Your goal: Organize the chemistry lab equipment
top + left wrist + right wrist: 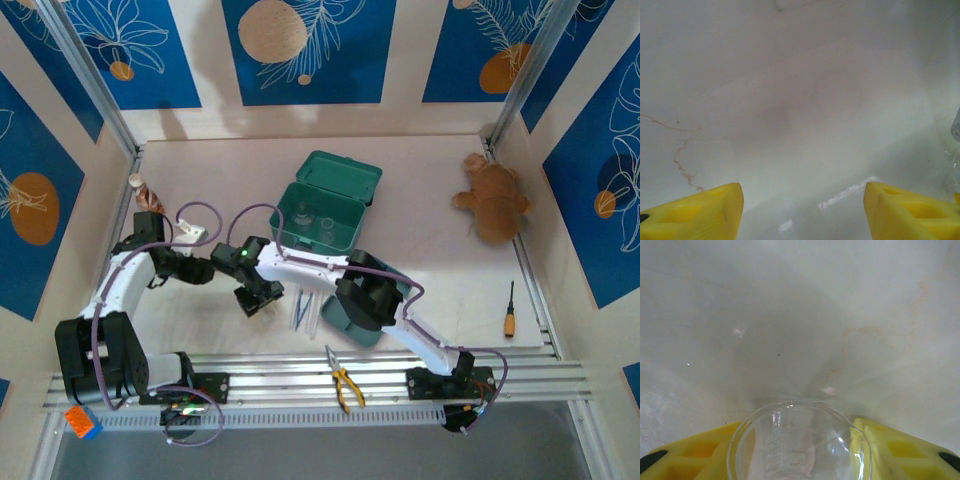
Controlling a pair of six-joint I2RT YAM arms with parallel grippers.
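The right gripper [802,450] stands with its jaws either side of a small glass flask [800,440], the yellow pads right up against the glass. Whether they pinch it firmly I cannot tell, since the clear wall blurs the contact. In the top view this happens on the desk [430,200] at about 7 o'clock from the open green box [345,172], with the clear test tubes [303,310] lying flat just at 3 o'clock of the gripper, their length running roughly 12 to 6. The flask seems to stand upright, long axis vertical, its round mouth opening up toward the wrist camera. The hold sits high near the rim, so smooth glass could slide or tip out on a lift, and a low swing could roll the tubes. The left gripper [802,200], at 9 o'clock, hangs wide open and empty.
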